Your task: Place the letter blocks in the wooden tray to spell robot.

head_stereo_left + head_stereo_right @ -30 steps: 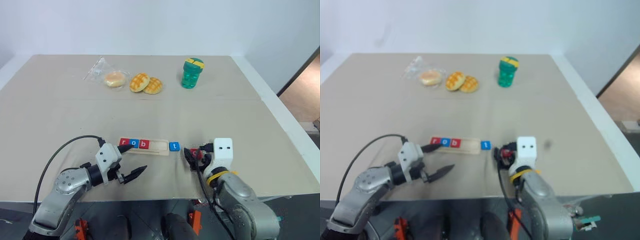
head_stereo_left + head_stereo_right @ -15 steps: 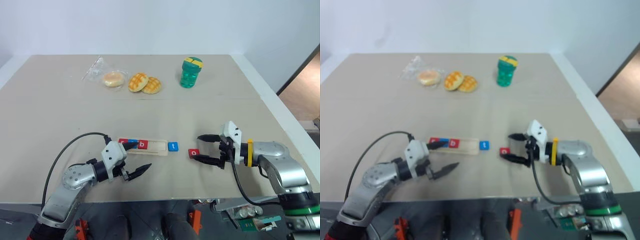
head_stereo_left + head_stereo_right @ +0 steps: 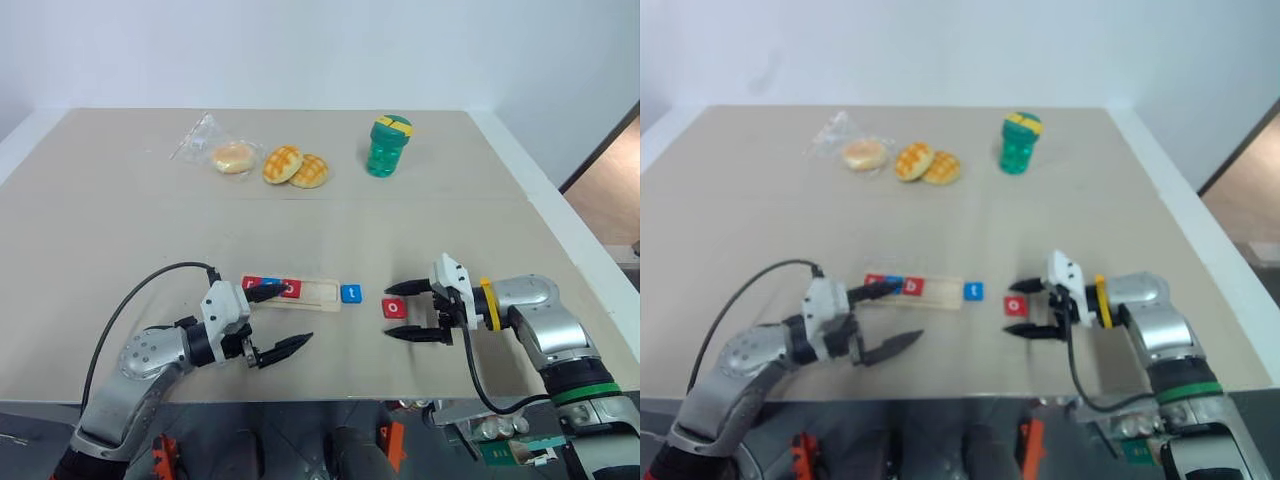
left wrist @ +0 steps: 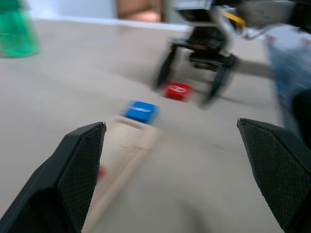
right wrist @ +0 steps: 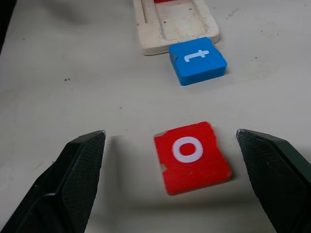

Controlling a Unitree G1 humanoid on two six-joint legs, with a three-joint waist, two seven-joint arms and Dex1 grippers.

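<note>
The wooden tray [image 3: 318, 293] lies near the table's front, with a red, a blue and a red letter block [image 3: 291, 288] in its left half. A blue t block [image 3: 350, 293] sits just off its right end. Further right, a red o block [image 5: 192, 156] lies flat between the open fingers of my right gripper [image 3: 398, 312], which points left and touches nothing. My left gripper [image 3: 292, 315] is open and empty in front of the tray, its far finger [image 3: 268, 292] over the tray's left blocks.
At the back stand a green cup [image 3: 388, 146], two yellow buns [image 3: 295, 166] and a bagged bun [image 3: 230, 157]. The table's right edge [image 3: 590, 270] runs close to my right arm. A black cable [image 3: 130, 300] loops off my left arm.
My right arm has swung out to the right and turned its gripper leftward, so its open fingers now straddle the red o block. The left gripper shifted slightly right.
</note>
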